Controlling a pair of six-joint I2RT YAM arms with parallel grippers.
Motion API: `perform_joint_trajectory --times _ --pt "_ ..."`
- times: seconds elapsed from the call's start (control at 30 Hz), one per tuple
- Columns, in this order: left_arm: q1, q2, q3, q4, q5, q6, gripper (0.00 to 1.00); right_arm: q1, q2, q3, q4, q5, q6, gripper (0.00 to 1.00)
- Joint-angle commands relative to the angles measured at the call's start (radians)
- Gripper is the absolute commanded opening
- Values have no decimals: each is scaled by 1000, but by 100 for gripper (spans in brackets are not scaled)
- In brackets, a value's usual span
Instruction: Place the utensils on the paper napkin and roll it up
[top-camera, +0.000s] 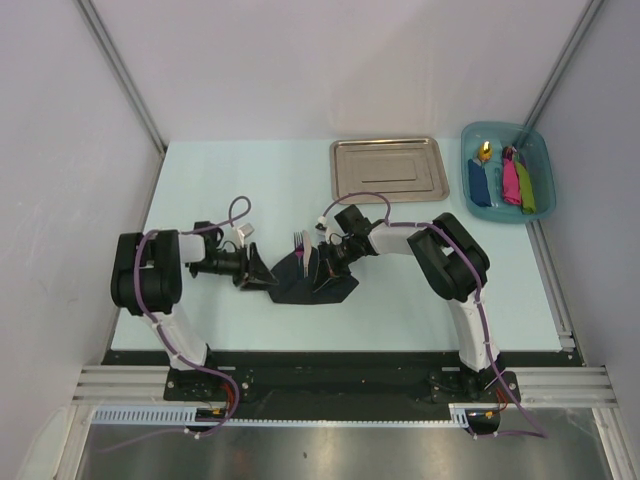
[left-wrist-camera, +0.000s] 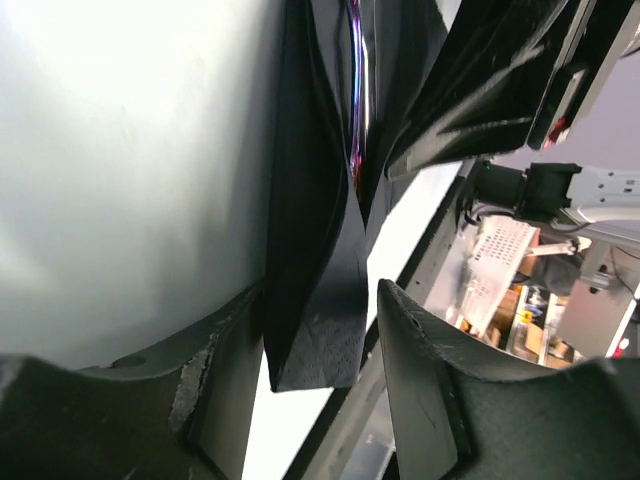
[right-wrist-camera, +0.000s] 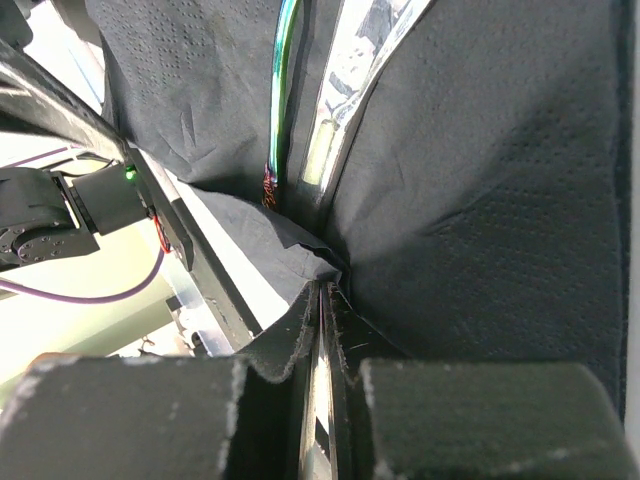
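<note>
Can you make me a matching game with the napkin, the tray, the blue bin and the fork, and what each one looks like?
Things: 1 paper napkin; 2 steel tray; 3 blue bin; 4 fork.
Looks: A holds bright things; B silvery tines showing; C black, folded up; D shiny, nothing in it.
Pairs: 1-C; 2-D; 3-A; 4-B.

Both arms bent, elbows raised, forearms near level, reaching inward toward each other. Left end effector (top-camera: 266, 277) pointed right, low, jaws partly apart; napkin (top-camera: 297, 286) fold stood between fingers (left-wrist-camera: 450, 400), gap showing beside one finger. Right end effector (top-camera: 322, 268) pointed left and down, jaws pinched tight on raised napkin edge. End effectors faced each other, close, not touching. Purple cables looped along both arms.
</note>
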Motion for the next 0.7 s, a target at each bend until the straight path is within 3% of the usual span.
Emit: perform_joint_trajectory --times 0.0,0.13,0.4,0.6,0.67 --pt "19 -47 -50 -1 -73 27 55 -1 24 12 8 74 -18 8" --pt "29 -86 -79 34 -84 7 67 -1 24 14 10 73 -16 9" --pt "36 -81 -93 100 16 -94 68 -2 23 11 13 73 -15 9" --pt "36 -144 -93 129 -8 -119 54 -2 23 12 19 71 -10 9" --pt "35 -164 -84 129 -25 -118 40 -1 24 14 22 70 -7 9"
